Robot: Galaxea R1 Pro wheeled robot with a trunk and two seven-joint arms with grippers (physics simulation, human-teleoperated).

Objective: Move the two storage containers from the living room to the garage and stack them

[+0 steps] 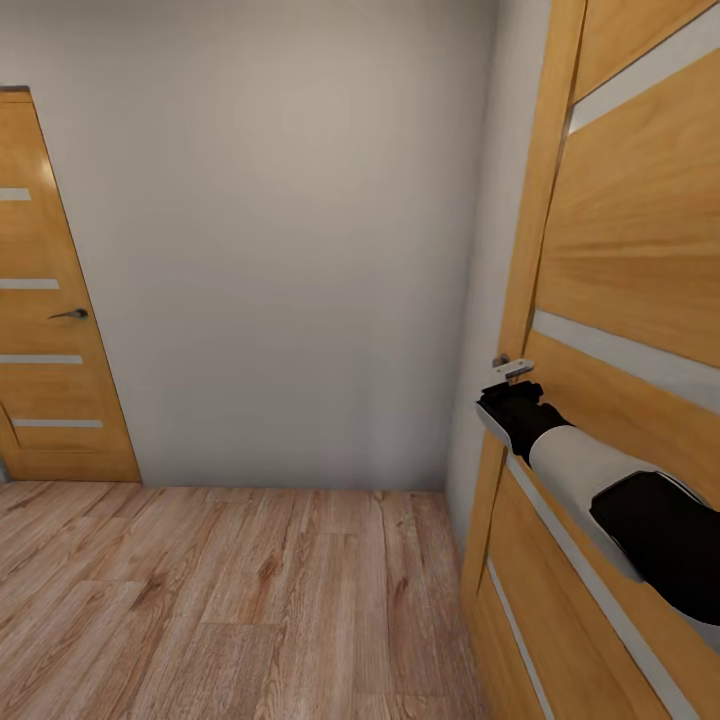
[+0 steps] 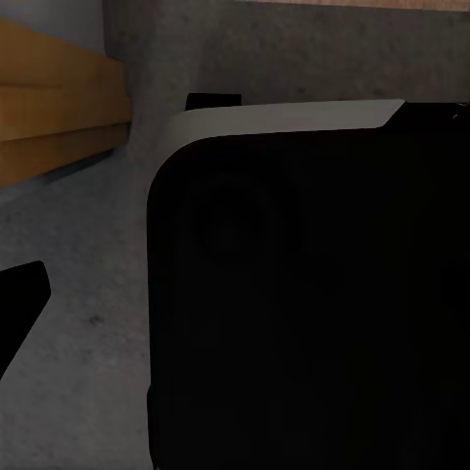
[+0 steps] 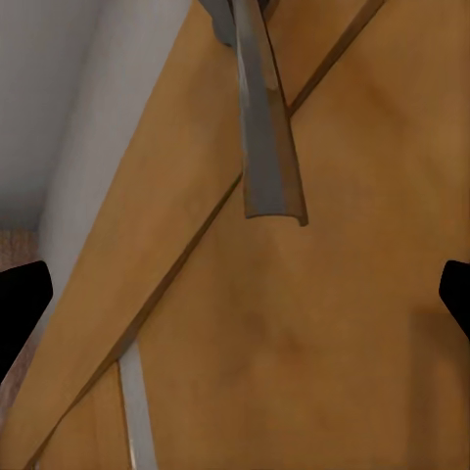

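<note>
Standing in a hallway: pale grey wall (image 1: 290, 250) ahead, light wood plank floor (image 1: 200, 600) below. Close on the right, a large wooden door (image 1: 640, 260) with pale inset strips; farther off on the left, a second wooden door (image 1: 50, 330) with a small dark lever. Right arm (image 1: 610, 500) reaching along the near door toward its metal handle (image 1: 512, 367), right gripper (image 1: 510, 400) just beneath it. From the right wrist, handle (image 3: 266, 127) close ahead, fingers (image 3: 20, 304) spread wide at either edge, nothing between them. From the left wrist, dark robot body against grey concrete-like ground, one dark fingertip (image 2: 18, 304) at the edge; spread or closed cannot be told. No orange-red bins anywhere here, so their place unknown from this spot. Judged from the task: probably light, stiff plastic, slick on flat faces; best pinched over a long rim near mid-length, kept level.
</note>
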